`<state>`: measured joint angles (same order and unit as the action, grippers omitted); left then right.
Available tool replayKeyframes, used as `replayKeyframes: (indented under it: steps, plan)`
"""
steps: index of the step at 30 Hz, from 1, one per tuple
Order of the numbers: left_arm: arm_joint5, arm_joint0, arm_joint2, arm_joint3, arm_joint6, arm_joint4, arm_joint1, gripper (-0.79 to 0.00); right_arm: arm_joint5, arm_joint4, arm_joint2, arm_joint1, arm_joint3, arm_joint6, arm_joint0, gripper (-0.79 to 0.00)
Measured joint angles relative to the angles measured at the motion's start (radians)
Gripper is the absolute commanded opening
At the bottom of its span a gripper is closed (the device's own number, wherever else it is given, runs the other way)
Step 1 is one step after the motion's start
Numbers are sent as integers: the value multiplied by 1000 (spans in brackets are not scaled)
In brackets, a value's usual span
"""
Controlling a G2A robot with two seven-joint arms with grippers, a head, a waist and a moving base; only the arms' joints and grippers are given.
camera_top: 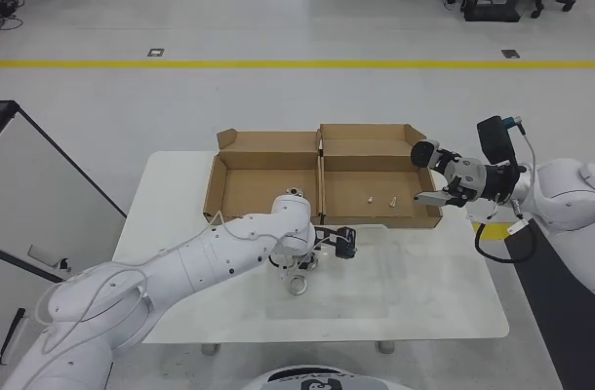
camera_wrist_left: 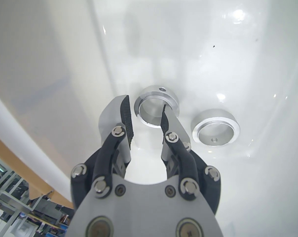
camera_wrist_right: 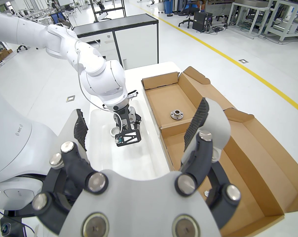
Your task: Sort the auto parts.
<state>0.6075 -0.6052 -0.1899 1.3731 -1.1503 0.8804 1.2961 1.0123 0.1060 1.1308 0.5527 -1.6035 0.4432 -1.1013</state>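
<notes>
Right gripper (camera_wrist_right: 141, 106), fingers spread and empty, hovers over the near cardboard box (camera_wrist_right: 262, 154). Left gripper (camera_wrist_left: 145, 104), also spread, sits low in the white tray (camera_wrist_left: 188, 38), one pad (camera_wrist_left: 126, 117) outside a metal ring (camera_wrist_left: 171, 98) and one inside. A second ring (camera_wrist_left: 215, 117) lies just beside. Pinching the wall squarely should stop it tipping.

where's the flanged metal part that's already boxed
Top view: the flanged part lies on the floor of the left cardboard box, close to the divider it shares with the right box.
</notes>
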Motion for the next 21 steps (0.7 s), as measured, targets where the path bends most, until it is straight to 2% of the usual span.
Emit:
replayKeyframes:
  steps: [7,21]
  plan:
    - [8,-8,-15,9,-55,-70,-1,-422,0,0,0,0,0,0,0,0]
    - [-13,-5,-29,-9,-63,-112,3,-459,0,0,0,0,0,0,0,0]
